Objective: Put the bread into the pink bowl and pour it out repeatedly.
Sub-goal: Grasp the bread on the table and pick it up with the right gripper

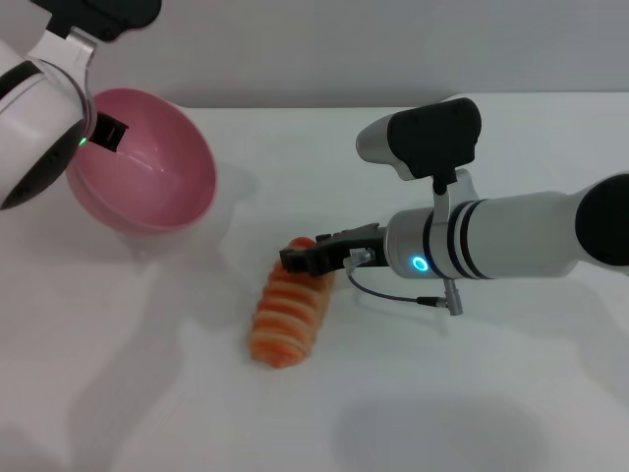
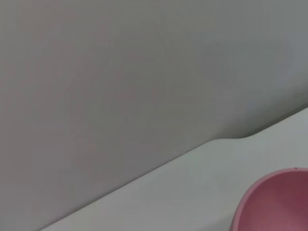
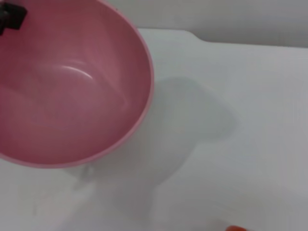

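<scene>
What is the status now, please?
Left pincer grips tilted pink bowl rim. Right pincer at bread far end, on table. Path clear.

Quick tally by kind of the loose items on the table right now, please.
Bread: 1, lying on the table, right pincer at its far end.
Pink bowl: 1, empty and tilted, held at its rim by the left pincer.
Total: 2

Empty pink bowl (image 1: 147,172) tilted toward orange-and-cream ridged bread (image 1: 290,315) flat on table nearby
</scene>
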You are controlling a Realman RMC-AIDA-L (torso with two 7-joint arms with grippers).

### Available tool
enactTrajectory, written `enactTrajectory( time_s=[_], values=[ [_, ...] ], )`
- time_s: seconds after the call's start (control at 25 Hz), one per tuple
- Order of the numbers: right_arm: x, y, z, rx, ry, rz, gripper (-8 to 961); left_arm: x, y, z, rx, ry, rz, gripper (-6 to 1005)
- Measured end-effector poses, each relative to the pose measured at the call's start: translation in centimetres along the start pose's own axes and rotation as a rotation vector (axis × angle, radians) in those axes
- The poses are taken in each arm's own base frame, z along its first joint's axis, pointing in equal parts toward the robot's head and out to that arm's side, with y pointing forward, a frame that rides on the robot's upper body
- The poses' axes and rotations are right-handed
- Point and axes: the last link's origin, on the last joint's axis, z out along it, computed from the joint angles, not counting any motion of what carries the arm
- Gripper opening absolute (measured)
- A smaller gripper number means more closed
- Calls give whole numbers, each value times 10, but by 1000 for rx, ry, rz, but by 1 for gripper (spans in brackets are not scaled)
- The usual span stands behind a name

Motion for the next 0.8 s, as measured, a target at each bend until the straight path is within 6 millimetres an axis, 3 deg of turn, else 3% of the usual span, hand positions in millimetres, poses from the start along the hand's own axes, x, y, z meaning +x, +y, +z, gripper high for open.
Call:
enactTrajectory(
  time_s=[0.6,0.8],
  values=[
    [2,1,0,-15,8,-38,465,1,1,1,-3,9,3,47],
    [2,1,-7,-18,-22,-54,405,-1,1,3,-2,1,5,47]
  ],
)
